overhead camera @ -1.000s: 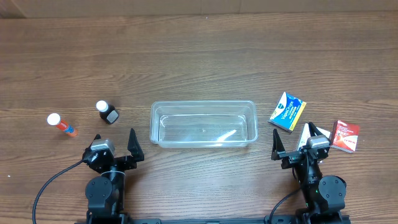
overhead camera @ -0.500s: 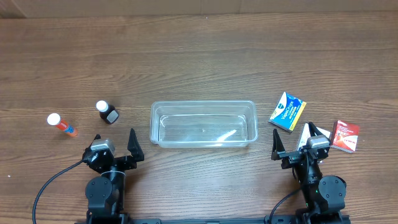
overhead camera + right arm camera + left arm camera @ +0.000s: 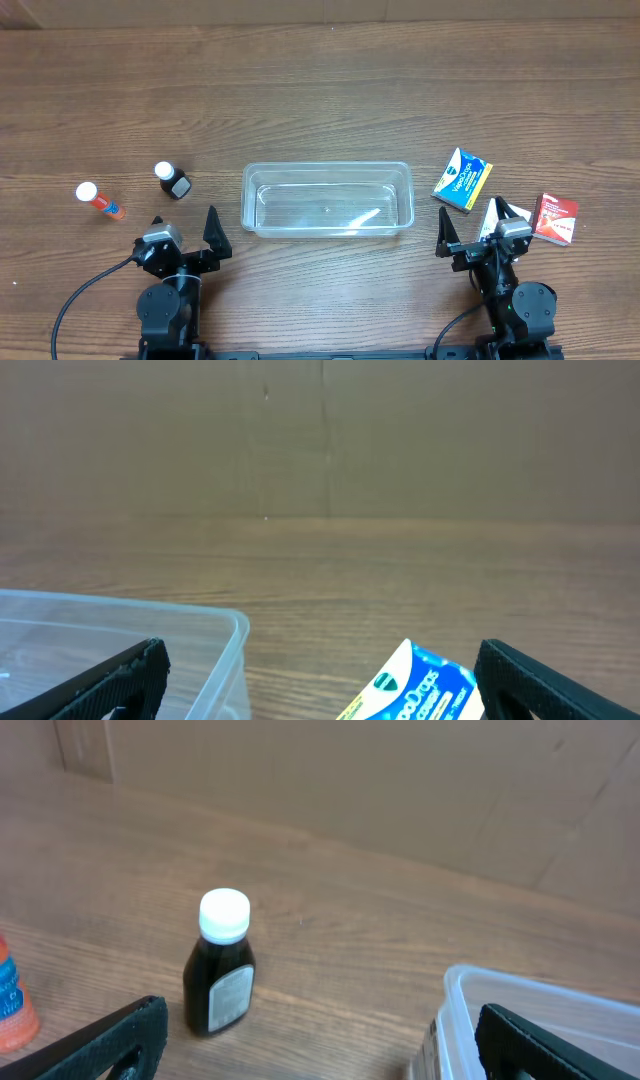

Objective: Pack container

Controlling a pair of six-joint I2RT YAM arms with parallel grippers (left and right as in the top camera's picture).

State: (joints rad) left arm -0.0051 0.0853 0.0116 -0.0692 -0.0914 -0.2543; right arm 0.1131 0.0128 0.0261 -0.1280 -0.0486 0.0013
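Observation:
The clear plastic container [image 3: 327, 199] lies empty at the table's middle; its corner shows in the left wrist view [image 3: 520, 1010] and the right wrist view [image 3: 150, 630]. A small dark bottle with a white cap [image 3: 172, 180] stands left of it, also in the left wrist view [image 3: 219, 965]. An orange tube with a white cap [image 3: 99, 199] stands further left. A blue box [image 3: 462, 180] lies right of the container, also in the right wrist view [image 3: 415, 690]. A red box [image 3: 554, 218] lies at the far right. My left gripper [image 3: 184, 228] and right gripper [image 3: 472, 224] are open and empty near the front edge.
A white card or box [image 3: 496, 214] lies partly under the right gripper, between the blue and red boxes. A black cable [image 3: 80, 295] runs from the left arm toward the front edge. A brown wall stands behind the table.

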